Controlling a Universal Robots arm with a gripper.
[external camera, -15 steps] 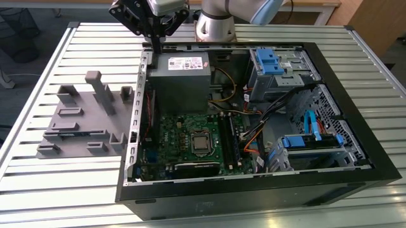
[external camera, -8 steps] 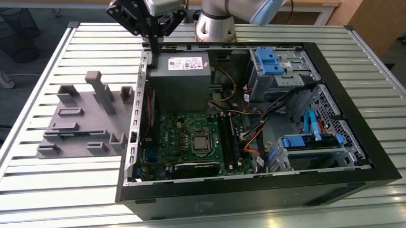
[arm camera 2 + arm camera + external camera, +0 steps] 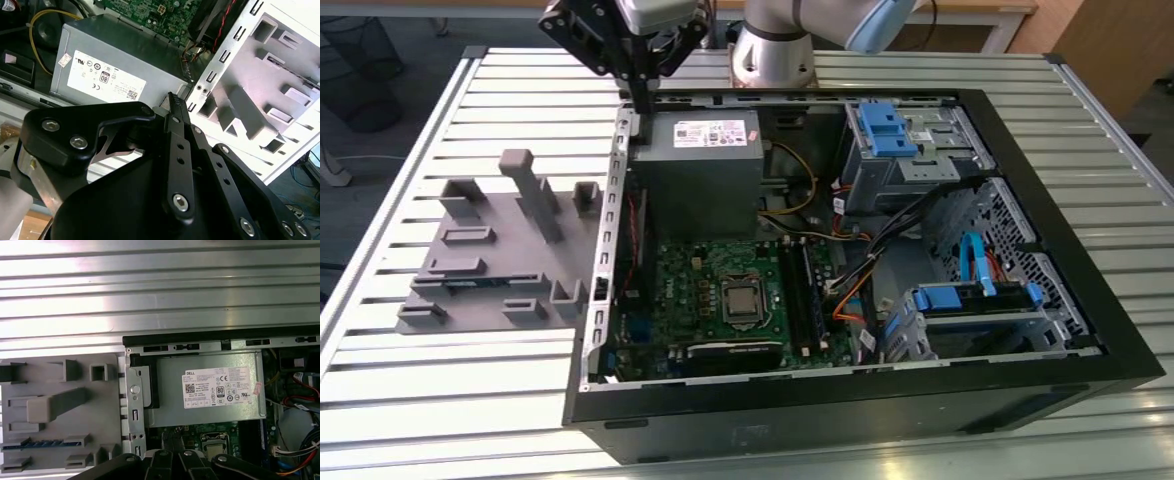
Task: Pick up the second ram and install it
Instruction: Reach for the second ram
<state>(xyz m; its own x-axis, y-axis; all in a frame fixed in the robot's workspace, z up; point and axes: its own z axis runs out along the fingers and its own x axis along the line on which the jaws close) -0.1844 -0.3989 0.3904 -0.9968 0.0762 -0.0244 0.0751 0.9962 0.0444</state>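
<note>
**A:** Where is the memory stick?

**B:** It sits in a low slot of the gray holder. The holder is on the counter, just beside the open computer case.

**A:** And the hand?

**B:** It hangs over the case's edge by the power supply, well apart from the stick. Its fingers are drawn narrow, with nothing visible between them.

**A:** How will the stick handle?

**B:** It is probably light, thin and stiff, but fragile because it is a bare circuit board. The best hold looks like a squeeze across its two flat faces near the middle, kept off the contact edge, since a grip at one end could let it tilt.
</note>
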